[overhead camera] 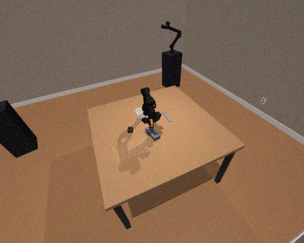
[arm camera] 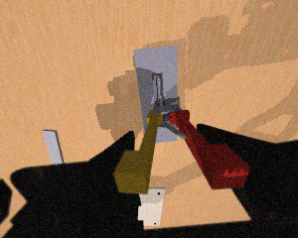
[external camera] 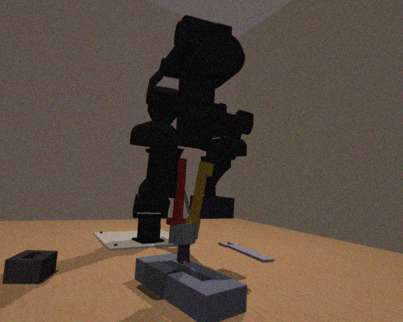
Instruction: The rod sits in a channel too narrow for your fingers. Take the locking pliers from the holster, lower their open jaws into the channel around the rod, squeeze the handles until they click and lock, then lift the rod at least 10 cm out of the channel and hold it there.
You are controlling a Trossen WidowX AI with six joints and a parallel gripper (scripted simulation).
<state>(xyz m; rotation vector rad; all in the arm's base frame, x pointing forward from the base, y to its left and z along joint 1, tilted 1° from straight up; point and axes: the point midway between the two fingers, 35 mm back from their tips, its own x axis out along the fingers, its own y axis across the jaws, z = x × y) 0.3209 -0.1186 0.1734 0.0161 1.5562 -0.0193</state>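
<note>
Locking pliers (overhead camera: 150, 123) (external camera: 183, 233) (arm camera: 171, 105), handles pinched in the gripper (overhead camera: 151, 121) (external camera: 194, 187) (arm camera: 165, 131), jaws down at the channel block (overhead camera: 156, 136) (external camera: 226, 303) (arm camera: 159, 57), nearer the tabletop's (overhead camera: 186, 146) (external camera: 91, 287) (arm camera: 40, 59) left edge in top view, presumably for finger-proof narrowness.

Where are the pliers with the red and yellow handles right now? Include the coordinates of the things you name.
In the exterior view, the pliers (overhead camera: 151, 123) (external camera: 183, 233) (arm camera: 170, 105) stand upright near the middle, jaws down over the blue-grey block (overhead camera: 156, 136) (external camera: 226, 301) (arm camera: 161, 57), right of the small dark box (overhead camera: 130, 129) (external camera: 23, 272).
</note>
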